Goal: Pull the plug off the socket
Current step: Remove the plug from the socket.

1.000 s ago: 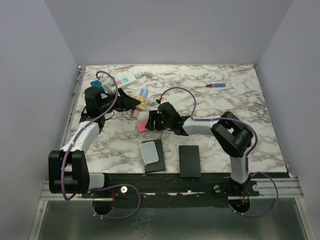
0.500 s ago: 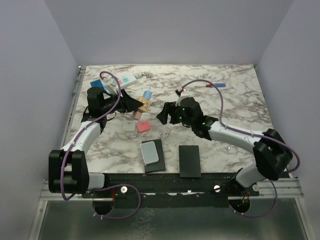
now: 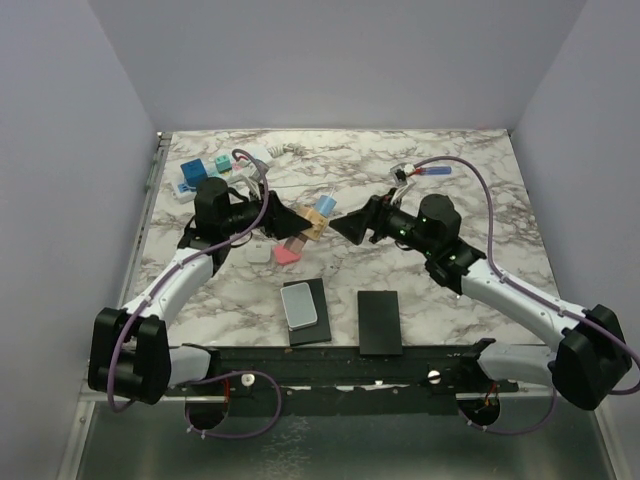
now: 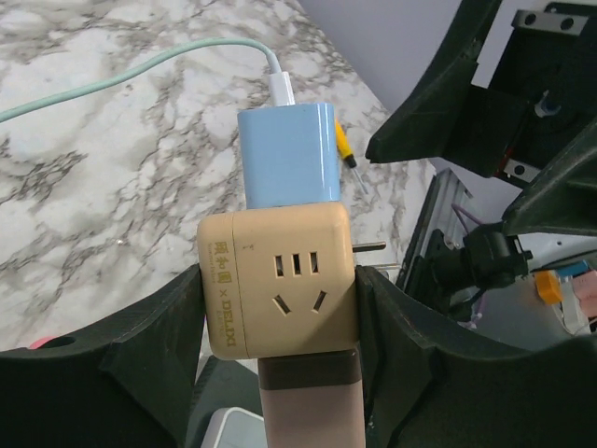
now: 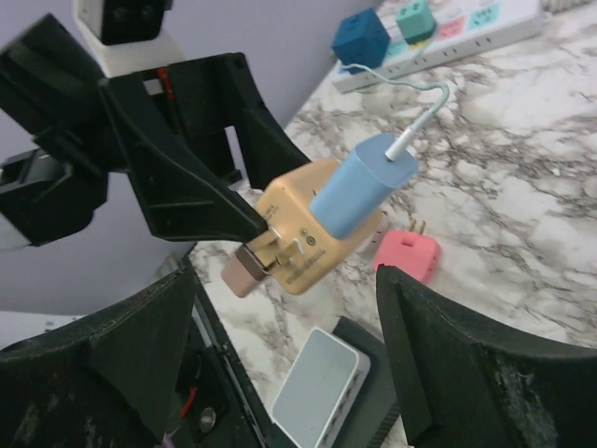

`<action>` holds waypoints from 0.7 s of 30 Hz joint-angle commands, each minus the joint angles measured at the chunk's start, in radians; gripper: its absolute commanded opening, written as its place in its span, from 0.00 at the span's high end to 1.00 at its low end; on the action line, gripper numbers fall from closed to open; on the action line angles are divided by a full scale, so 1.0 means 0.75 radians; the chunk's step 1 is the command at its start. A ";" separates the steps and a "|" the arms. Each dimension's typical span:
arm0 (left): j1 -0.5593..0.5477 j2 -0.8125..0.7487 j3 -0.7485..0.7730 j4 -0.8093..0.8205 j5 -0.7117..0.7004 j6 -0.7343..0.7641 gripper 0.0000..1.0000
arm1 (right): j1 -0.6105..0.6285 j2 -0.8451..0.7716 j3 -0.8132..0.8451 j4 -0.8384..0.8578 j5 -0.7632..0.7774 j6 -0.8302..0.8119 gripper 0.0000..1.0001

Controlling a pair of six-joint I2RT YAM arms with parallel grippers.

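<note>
The charger (image 4: 286,154) is seated on the cube adapter (image 4: 280,280), seemingly raised above the desk (image 3: 520,160), with the power strip (image 5: 466,39) laid behind it.

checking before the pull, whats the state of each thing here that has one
left gripper: shut on the beige cube socket
beige cube socket: held off the table
blue plug: seated in the beige cube socket
right gripper: open, empty, close to the blue plug
pink plug: unplugged, loose on the table
white power strip: lying on the table, dark blue cube and teal cube plugged in
</note>
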State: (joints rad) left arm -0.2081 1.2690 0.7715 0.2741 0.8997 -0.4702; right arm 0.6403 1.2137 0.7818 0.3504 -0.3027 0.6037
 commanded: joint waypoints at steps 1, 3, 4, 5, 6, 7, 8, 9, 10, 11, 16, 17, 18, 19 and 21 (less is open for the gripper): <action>-0.045 -0.099 -0.034 0.231 0.126 -0.029 1.00 | -0.001 -0.103 -0.013 0.077 -0.168 0.053 0.17; -0.056 -0.118 -0.049 0.307 0.136 -0.077 1.00 | -0.001 -0.134 -0.032 0.082 -0.168 0.052 0.16; -0.065 -0.128 -0.053 0.336 0.138 -0.095 1.00 | -0.002 -0.148 -0.043 0.090 -0.165 0.053 0.16; -0.074 -0.139 -0.055 0.355 0.136 -0.100 1.00 | -0.003 -0.159 -0.054 0.096 -0.155 0.056 0.16; -0.082 -0.149 -0.057 0.368 0.131 -0.103 1.00 | -0.006 -0.168 -0.064 0.106 -0.152 0.062 0.16; -0.087 -0.156 -0.060 0.377 0.127 -0.106 1.00 | -0.011 -0.177 -0.076 0.128 -0.155 0.068 0.15; -0.091 -0.162 -0.063 0.386 0.128 -0.112 1.00 | -0.014 -0.180 -0.089 0.153 -0.155 0.071 0.14; -0.096 -0.167 -0.066 0.394 0.128 -0.118 1.00 | -0.017 -0.175 -0.097 0.176 -0.156 0.073 0.13; -0.104 -0.170 -0.068 0.403 0.128 -0.126 1.00 | -0.020 -0.163 -0.100 0.198 -0.165 0.076 0.13; -0.109 -0.172 -0.069 0.412 0.131 -0.132 1.00 | -0.024 -0.146 -0.101 0.219 -0.177 0.078 0.13; -0.148 -0.187 -0.067 0.473 0.143 -0.175 1.00 | -0.093 -0.050 -0.148 0.548 -0.323 0.188 0.17; -0.150 -0.188 -0.068 0.480 0.144 -0.180 1.00 | -0.100 -0.045 -0.146 0.564 -0.337 0.182 0.17; -0.152 -0.189 -0.071 0.487 0.148 -0.187 1.00 | -0.103 -0.036 -0.139 0.569 -0.351 0.169 0.18; -0.154 -0.189 -0.073 0.497 0.152 -0.195 1.00 | -0.103 -0.028 -0.129 0.570 -0.360 0.156 0.19; -0.160 -0.191 -0.073 0.515 0.158 -0.210 1.00 | -0.107 -0.015 -0.119 0.572 -0.361 0.141 0.20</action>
State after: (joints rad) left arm -0.3138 1.1629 0.7231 0.5434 0.9619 -0.5949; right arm 0.5686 1.1881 0.6838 0.6704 -0.5060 0.7139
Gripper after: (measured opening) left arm 0.626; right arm 0.808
